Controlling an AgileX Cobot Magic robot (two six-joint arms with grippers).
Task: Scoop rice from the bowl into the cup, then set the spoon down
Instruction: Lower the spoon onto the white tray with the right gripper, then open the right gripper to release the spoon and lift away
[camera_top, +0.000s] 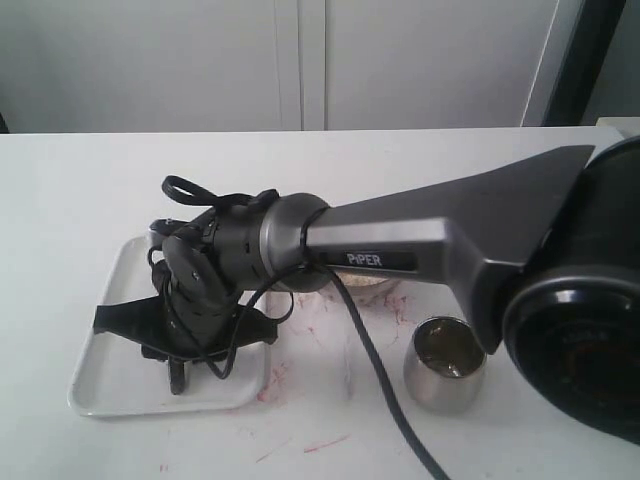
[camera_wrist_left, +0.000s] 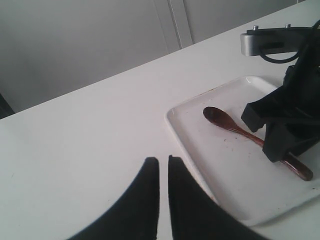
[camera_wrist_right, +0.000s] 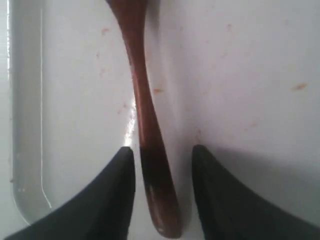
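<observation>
Now my right claw (camera_wrist_right: 162, 150) hangs, jaws apart, astride the spoon (camera_wrist_right: 141, 95) handle, which lies flat on the tray (camera_wrist_right: 25, 125); if I lift crookedly, one finger could snag and flick it off

White table (camera_top: 80, 160), pale cabinet doors (camera_top: 300, 60)

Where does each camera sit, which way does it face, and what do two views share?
Exterior: off the arms, looking down over the table; the right arm reaches across to the tray, the cup nearby.
Left wrist: on the left arm, facing the tray; the slightly open left end effector shows.
Right wrist: on the right arm, looking down; the open right end effector straddles the spoon.
Shared: both wrist views show the spoon on the tray.
</observation>
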